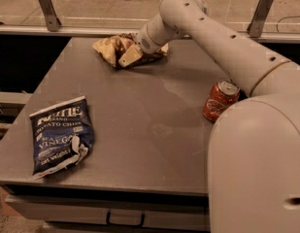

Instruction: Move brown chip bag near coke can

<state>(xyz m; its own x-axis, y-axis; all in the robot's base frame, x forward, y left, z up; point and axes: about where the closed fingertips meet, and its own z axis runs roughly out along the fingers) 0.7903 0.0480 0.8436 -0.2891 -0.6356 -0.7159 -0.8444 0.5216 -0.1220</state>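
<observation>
Three things are sitting on the grey tabletop (pixel 154 130); at the near left corner a dark blue chip bag (pixel 59 135) is lying flat with its white lettering facing up, its lower end crumpled; further right, at the far edge, the brown chip bag (pixel 109 47) is lying wrinkled on the surface; the tool (pixel 132 56) is resting right against the bag's right side, overlapping it, and whether it is clamping the bag or spread over it cannot be told; the white arm (pixel 222 42) is reaching back from there toward the right; beneath it, by the right edge, the coke can (pixel 219 101) is standing well apart from the brown chip bag.
</observation>
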